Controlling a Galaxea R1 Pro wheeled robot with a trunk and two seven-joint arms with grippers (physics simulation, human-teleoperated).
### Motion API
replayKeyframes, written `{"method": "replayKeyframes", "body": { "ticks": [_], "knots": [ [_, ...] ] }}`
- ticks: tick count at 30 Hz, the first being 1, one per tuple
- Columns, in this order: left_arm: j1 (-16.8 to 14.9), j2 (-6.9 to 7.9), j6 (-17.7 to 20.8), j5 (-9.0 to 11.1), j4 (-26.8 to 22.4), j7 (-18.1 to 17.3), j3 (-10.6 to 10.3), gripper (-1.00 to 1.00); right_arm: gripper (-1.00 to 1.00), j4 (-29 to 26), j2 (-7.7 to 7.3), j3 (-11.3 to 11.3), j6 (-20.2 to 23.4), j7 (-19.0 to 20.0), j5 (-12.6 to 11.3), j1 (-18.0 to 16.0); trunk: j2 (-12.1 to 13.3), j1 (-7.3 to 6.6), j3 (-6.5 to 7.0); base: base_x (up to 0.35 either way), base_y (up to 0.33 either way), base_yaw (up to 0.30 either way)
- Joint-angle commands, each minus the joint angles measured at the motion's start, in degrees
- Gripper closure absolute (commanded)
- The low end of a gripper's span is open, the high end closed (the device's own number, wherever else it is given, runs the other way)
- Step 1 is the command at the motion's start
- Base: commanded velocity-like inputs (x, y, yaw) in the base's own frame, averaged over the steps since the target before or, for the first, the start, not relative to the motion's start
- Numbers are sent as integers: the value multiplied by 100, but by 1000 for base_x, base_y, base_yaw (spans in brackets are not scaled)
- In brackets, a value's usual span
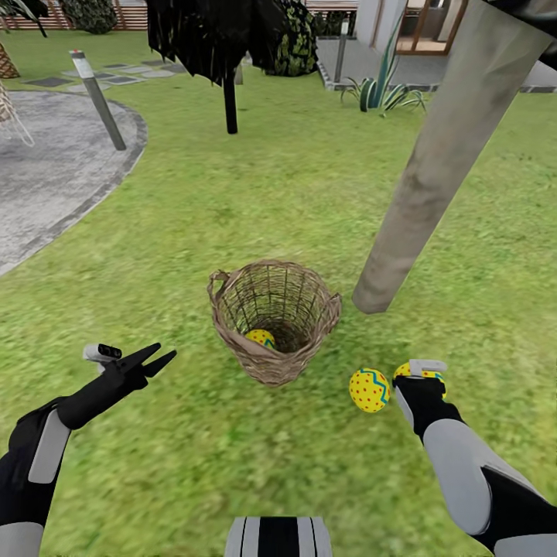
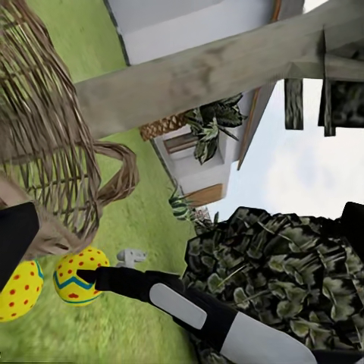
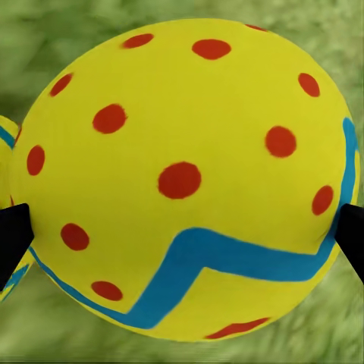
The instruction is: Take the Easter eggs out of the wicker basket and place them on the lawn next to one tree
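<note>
**Second egg at the trunk; one egg left in the basket**

Status: the right gripper (image 1: 420, 374) sits low over the lawn (image 1: 232, 464) near the foot of the pale tree trunk (image 1: 433, 178). Its fingertips (image 3: 14, 235) bracket a yellow egg (image 3: 182, 178) at the widest part; whether they press on it or have just let go cannot be told. A second egg (image 1: 369, 389) lies on the grass just beside it, on the side toward the basket. The third egg (image 1: 261, 338) rests inside the wicker basket (image 1: 272, 321), which stands near the trunk. The left gripper (image 1: 158, 357) hovers spread and empty on the far side of the basket from the trunk.

Risks: the two eggs lie close together; a withdrawing finger could nudge either and set it rolling away from the trunk. The basket is light and could tip under a careless reach.

Views: the right wrist view shows the finger positions on the egg, which the head view hides behind the wrist. The left wrist view shows both eggs side by side beyond the basket.
</note>
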Motion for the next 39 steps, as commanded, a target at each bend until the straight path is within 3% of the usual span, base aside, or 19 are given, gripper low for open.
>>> {"method": "replayKeyframes", "body": {
  "ticks": [1, 13, 26, 29, 33, 39],
  "knots": [
    [-3, 1, 47, 20, 0, -6, 1, -100, 100, -13, 6, -24, 32, 3, 67, -4, -3, 1, -26, 0, 0, 0],
    [-3, 1, 47, 20, -11, -6, 1, -100, 100, -29, 7, -15, 19, 17, 94, -3, -19, 32, -292, 0, 0, 0],
    [-2, 1, 47, 19, -6, -6, 1, -100, 100, -21, 3, -24, 19, 12, 80, -3, -19, 32, -292, 109, -115, 0],
    [-4, 1, 47, 21, -16, -6, -7, -100, 100, 8, 6, -24, 13, 19, 62, -2, -23, 40, -359, 2, -2, 0],
    [-4, 1, 47, 19, -17, -6, -8, -100, 100, 63, 6, -23, -57, 53, 71, 2, -29, 50, -447, 0, 0, 0],
    [-4, 1, 47, 20, -22, -6, -8, -100, 100, 74, 7, -22, -505, 56, 67, 4, -37, 66, -580, 0, 0, 0]
  ]
}}
